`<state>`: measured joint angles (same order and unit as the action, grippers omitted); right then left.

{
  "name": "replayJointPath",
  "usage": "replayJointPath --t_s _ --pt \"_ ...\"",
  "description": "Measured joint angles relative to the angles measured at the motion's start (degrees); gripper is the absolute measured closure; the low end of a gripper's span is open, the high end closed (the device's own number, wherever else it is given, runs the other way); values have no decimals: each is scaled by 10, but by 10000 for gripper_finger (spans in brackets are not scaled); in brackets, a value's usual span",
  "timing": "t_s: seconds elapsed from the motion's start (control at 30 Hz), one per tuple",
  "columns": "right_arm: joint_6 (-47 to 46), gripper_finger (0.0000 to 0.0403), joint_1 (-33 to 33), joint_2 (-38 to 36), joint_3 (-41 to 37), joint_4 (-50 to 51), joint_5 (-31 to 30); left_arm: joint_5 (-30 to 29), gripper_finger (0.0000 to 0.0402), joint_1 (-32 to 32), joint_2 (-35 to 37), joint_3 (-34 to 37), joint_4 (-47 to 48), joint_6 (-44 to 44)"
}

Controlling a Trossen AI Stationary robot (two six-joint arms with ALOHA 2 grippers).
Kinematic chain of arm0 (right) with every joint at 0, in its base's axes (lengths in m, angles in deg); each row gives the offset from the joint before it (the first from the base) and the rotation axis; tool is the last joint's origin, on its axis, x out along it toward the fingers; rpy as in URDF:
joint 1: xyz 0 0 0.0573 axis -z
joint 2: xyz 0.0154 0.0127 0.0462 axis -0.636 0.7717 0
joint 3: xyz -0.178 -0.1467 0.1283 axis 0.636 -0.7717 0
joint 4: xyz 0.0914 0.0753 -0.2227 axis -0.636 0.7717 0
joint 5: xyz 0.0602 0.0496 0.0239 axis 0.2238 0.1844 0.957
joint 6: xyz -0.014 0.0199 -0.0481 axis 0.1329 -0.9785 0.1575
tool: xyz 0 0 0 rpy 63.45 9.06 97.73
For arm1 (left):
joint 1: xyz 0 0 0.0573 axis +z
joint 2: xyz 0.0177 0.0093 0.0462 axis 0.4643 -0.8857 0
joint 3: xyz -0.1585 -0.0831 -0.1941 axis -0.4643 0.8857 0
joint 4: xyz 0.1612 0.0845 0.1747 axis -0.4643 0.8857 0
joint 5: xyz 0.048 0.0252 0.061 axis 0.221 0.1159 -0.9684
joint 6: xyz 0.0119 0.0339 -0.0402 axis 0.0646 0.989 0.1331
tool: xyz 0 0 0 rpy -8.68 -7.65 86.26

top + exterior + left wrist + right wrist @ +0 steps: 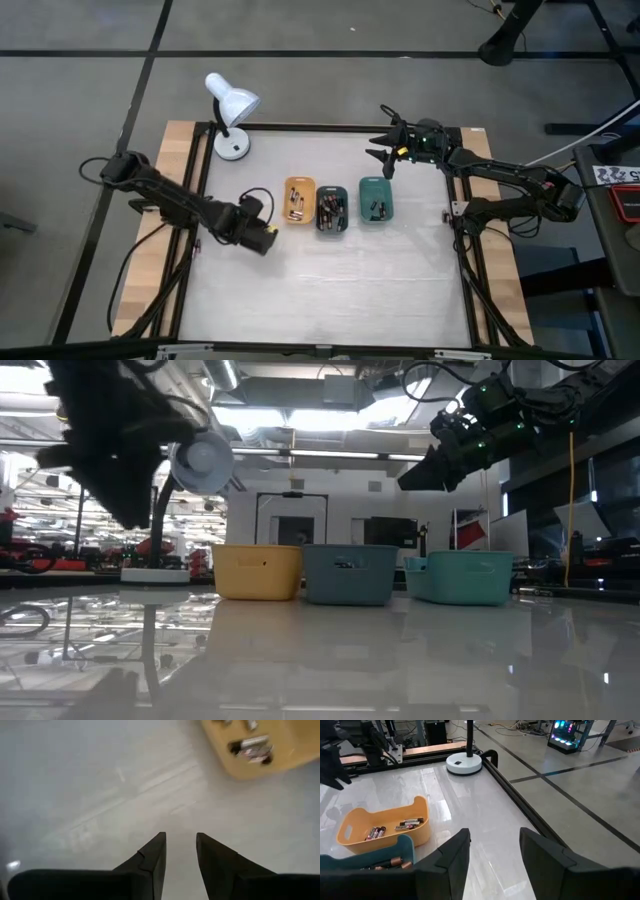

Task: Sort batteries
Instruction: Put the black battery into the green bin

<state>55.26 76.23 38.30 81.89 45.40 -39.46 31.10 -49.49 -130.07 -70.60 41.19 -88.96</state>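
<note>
Three small trays stand in a row at mid-table: orange point(300, 200), dark teal point(332, 213) and green point(376, 200). Batteries point(296, 206) lie in the orange tray, more batteries point(331, 208) in the dark teal one, and a few point(378, 209) in the green one. My left gripper point(267, 241) hovers just left of and nearer than the orange tray point(250, 750), pointing steeply down at bare table, open with nothing between its fingers point(180, 836). My right gripper point(382, 146) hangs beyond the green tray, open and empty point(492, 832).
A white desk lamp point(230, 110) stands at the far left of the table, its round base point(464, 764) on the white surface. A black frame rail point(330, 127) runs round the table. Bare white tabletop point(330, 290) lies nearer than the trays.
</note>
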Motion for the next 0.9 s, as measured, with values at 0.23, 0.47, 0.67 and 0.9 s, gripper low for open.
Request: replayJointPath --t_s 0.23,0.47,0.67,0.9 --pt "0 230 0 0 0 0 0 62 304 -49 0 7 48 -99" --pt "0 230 0 0 0 0 0 213 304 -77 0 45 47 -155" --pt "-1 230 0 0 0 0 0 231 304 -82 -1 68 31 -170" --pt "-14 230 0 0 0 0 0 270 304 -89 -1 70 103 -209"
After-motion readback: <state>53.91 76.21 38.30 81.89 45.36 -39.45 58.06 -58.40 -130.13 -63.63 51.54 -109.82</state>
